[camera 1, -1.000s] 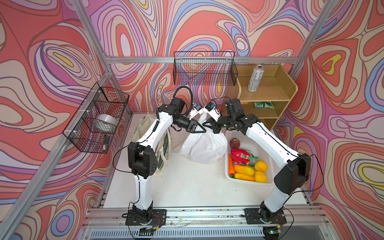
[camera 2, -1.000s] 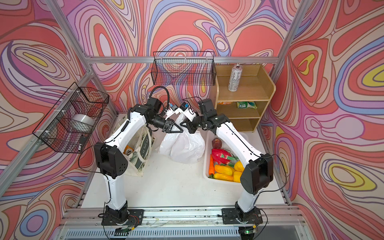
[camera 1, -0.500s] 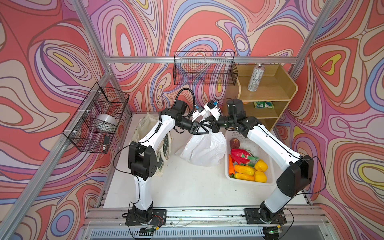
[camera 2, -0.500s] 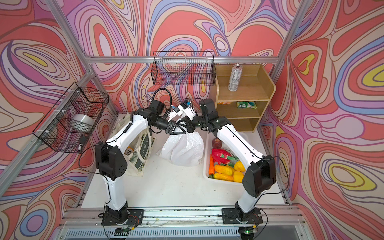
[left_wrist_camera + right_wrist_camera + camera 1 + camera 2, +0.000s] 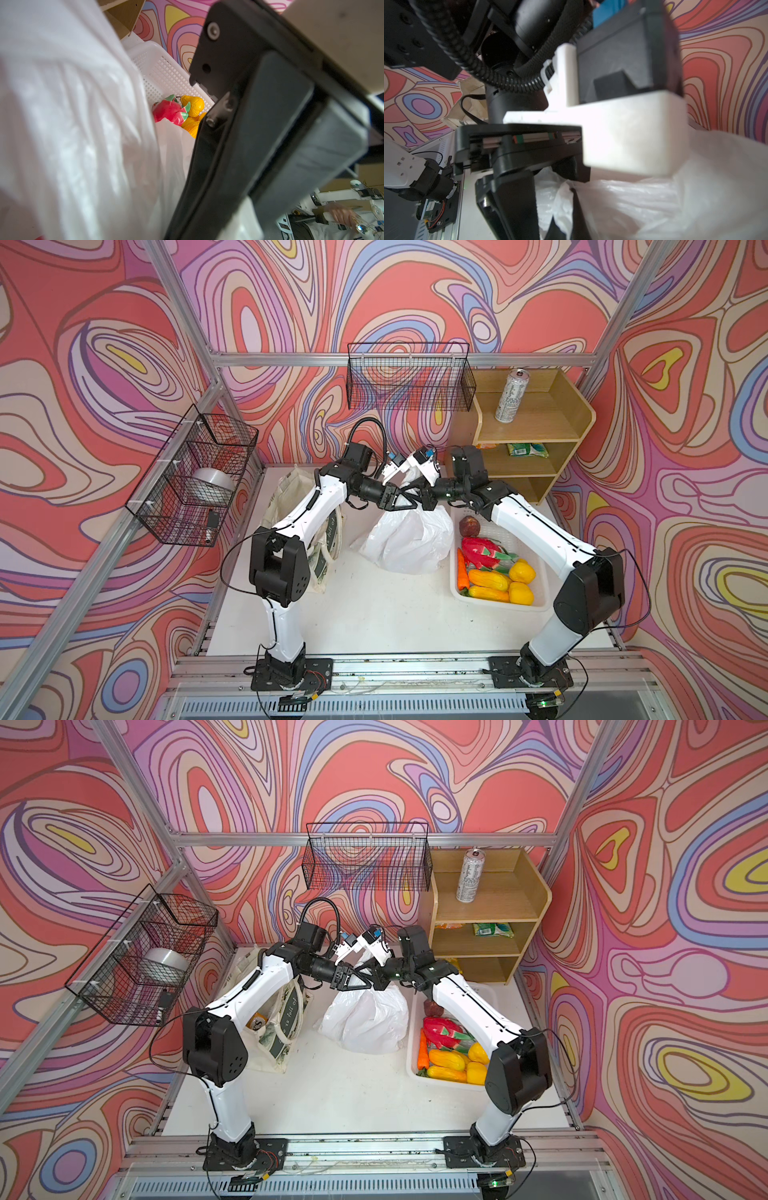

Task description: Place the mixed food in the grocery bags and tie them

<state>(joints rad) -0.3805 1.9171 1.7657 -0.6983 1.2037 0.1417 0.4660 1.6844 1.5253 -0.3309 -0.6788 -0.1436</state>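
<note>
Over the middle of the white table [image 5: 374, 614], the left gripper [image 5: 409, 504] and the right gripper [image 5: 422, 501] meet tip to tip at the gathered top of the white plastic bag [image 5: 407, 543]. Both top views show the bag standing full and bulging directly below the two of them. The right gripper's jaws are pressed together; whether a strip of plastic is caught between them cannot be told. The left gripper is partly open. Its wrist view shows one black finger [image 5: 270, 145] close beside blurred folds of the bag.

To the left of the bag, partly behind the left arm, the cream canvas tote [image 5: 291, 495] stands upright. Just beside the bag on the right, the white perforated basket [image 5: 498, 605] holds a pink dragon fruit [image 5: 478, 549], an orange carrot [image 5: 462, 574], yellow vegetables [image 5: 490, 580] and a dark round fruit [image 5: 468, 526].

At the back right, a silver can [image 5: 510, 396] stands upright on the top level of the wooden shelf [image 5: 557, 427]. A green snack packet [image 5: 527, 449] lies on the level below.
</note>
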